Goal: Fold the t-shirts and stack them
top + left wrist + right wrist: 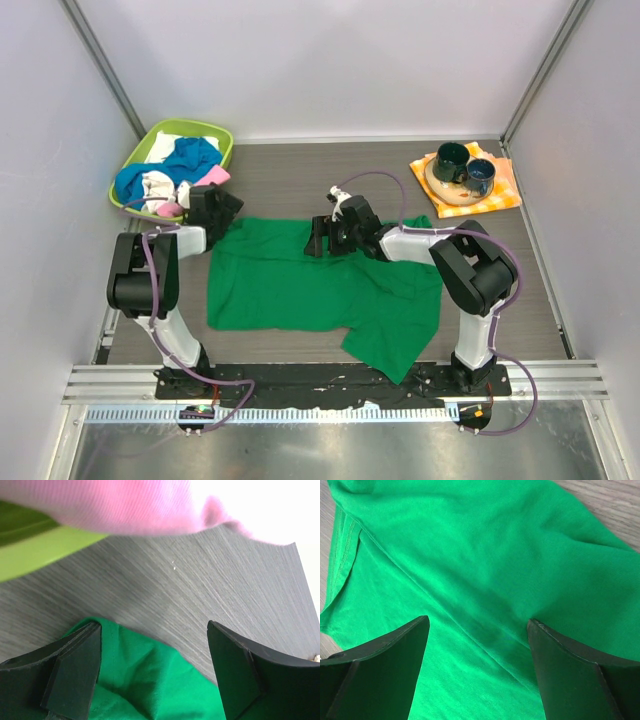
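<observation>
The green t-shirt lay flat on the counter in the middle of the frame, looking soft and floppy, and the left hand and right hand hung open over its top edge, probably the best place to pinch.

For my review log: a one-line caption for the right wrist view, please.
Open right gripper over the green t-shirt, a crease running between its jaws; grey table at top right.
</observation>
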You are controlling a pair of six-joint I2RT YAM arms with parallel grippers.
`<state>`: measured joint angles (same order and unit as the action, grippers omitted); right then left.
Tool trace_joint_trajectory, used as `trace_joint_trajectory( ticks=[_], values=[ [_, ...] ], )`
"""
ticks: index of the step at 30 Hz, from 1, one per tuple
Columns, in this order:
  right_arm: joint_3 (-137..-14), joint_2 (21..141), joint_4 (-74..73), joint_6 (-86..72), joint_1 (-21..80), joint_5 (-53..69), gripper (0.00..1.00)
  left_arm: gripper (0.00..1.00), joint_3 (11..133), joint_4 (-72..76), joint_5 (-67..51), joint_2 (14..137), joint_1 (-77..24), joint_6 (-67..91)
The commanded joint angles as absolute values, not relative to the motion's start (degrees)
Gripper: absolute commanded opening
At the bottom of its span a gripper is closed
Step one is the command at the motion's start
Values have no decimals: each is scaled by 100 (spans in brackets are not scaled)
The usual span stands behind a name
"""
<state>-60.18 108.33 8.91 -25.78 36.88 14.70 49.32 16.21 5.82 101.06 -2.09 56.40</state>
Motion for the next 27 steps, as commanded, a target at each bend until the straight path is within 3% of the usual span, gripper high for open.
trace_joint_trajectory(
  ticks=[1,19,23,27],
  values=[
    [-5775,10855,325,-2531,3691,1345,86,86,5317,2013,527,10291,-44,5590],
    [-5599,10863,361,-2540,3691,1318,85,85,5722,2513,-323,10486,835,6336],
    [-5651,10425,229,-2479,3700,968,85,84,5432,2690,-422,9942,712,6451],
    [-5897,9775,-280,-2277,3709,248,87,86,5458,1962,-185,9099,353,5952]
  ],
)
